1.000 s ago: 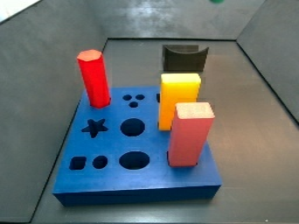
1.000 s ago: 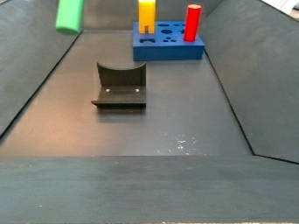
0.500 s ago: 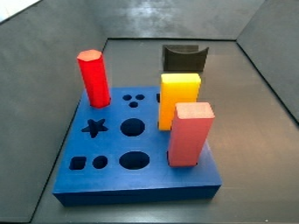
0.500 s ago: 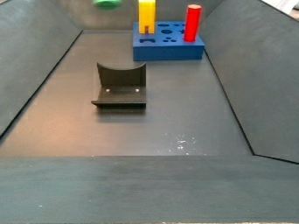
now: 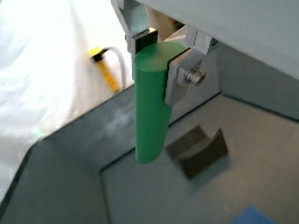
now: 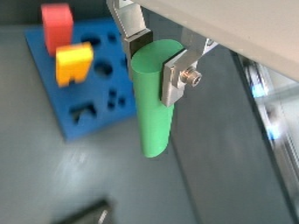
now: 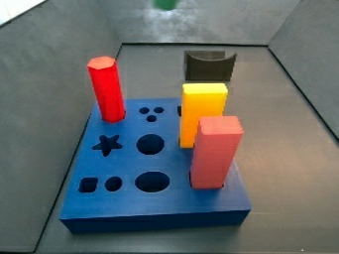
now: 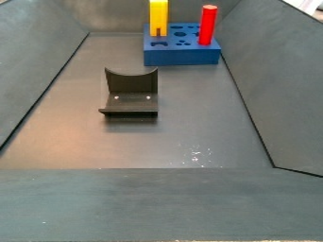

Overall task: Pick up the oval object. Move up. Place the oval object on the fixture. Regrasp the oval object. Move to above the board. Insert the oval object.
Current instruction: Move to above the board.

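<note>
The gripper (image 5: 160,54) was clamped on the oval object (image 5: 151,107), its silver fingers (image 6: 177,74) pressing the upper end from either side. In both wrist views the green peg's long axis ran straight down out of the jaws, free end pointing at the floor, well clear of it. In a wrist view the fixture (image 5: 198,151) lay on the floor far below, a little aside from the peg's tip. In a wrist view the board (image 6: 89,80) sat off to one side, carrying the yellow block (image 6: 73,61) and red peg (image 6: 55,20). In a side view only a green blur (image 7: 166,4) showed at the upper edge, above and behind the fixture (image 7: 208,65).
</note>
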You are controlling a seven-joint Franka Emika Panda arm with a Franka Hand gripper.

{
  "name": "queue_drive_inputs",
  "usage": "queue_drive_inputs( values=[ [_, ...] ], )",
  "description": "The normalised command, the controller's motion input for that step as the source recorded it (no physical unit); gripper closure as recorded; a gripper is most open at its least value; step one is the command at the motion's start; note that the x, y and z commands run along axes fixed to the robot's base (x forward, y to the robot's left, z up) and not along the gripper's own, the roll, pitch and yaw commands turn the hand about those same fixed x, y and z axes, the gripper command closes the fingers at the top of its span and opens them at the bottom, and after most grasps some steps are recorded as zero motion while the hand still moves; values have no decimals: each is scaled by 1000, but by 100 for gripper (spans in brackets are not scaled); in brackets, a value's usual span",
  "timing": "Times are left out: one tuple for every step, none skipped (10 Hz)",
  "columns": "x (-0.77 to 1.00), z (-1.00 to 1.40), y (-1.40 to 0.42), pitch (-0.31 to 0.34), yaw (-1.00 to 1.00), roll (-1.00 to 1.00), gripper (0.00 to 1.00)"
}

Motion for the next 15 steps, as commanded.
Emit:
queue_drive_inputs(
  values=[
    [-588,102,-496,-125,1000,-410,100],
    [-362,58,-282,-150,1000,-400,100],
    [-210,22,-155,-176,1000,-392,100],
    [-125,11,-64,-215,1000,-377,100],
    [-102,13,-30,-247,1000,-366,100],
    [-90,-1,-5,-281,1000,-353,100],
    [-94,-4,14,-316,1000,-338,100],
    [-92,-2,25,-366,1000,-315,100],
    [-87,-6,23,-400,1000,-295,100],
    [-76,-5,23,-435,1000,-273,100],
    [-67,-5,22,-470,1000,-246,100],
    [-65,-7,20,-523,1000,-205,100],
    [-64,-7,14,-564,1000,-173,100],
    [-60,-8,15,-627,1000,-130,100],
    [-62,-7,15,-548,809,-84,100]
  ],
)
